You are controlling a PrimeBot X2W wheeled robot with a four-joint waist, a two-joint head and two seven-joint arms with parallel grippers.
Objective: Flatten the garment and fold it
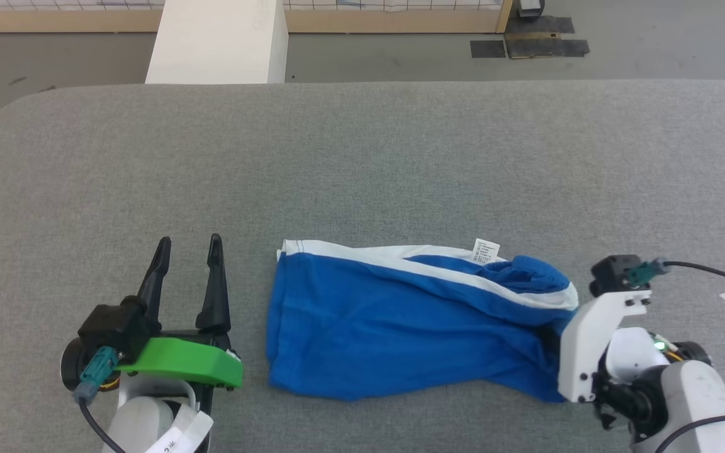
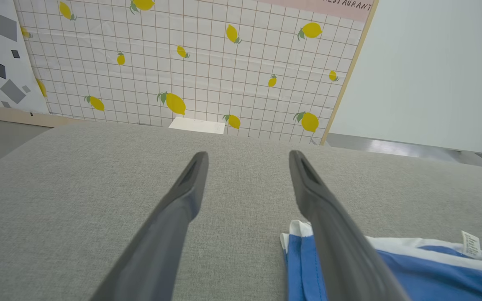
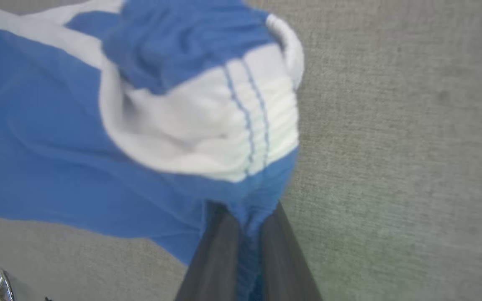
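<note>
Grey fabric-covered tabletop (image 1: pixel 362 157), padded-bench sort of look. Closest in, the right gripper (image 3: pixel 245 217) has its two fingers squeezed together with a fold of blue cloth pinched between them, right under the gathered waistband (image 3: pixel 249 125). So it's got the garment (image 1: pixel 400 314) by its waist end. The rest of the shorts lies flat-ish on the table, stretched away from those fingers toward the other arm.

The left gripper (image 1: pixel 189 242) is spread wide with nothing in it. The hem end sits just to the right of its right finger; can't tell if they touch.

My read: this stuff is light, floppy and probably a bit slick, so it'll bunch and slide rather than hold a shape. The elastic waist is the thickest bit to grab. I'd take the hem corner with the free fingers and pull both ends taut.

Past the left fingertips the table runs out to a lemon-print wall sheet (image 2: pixel 182 62).
</note>
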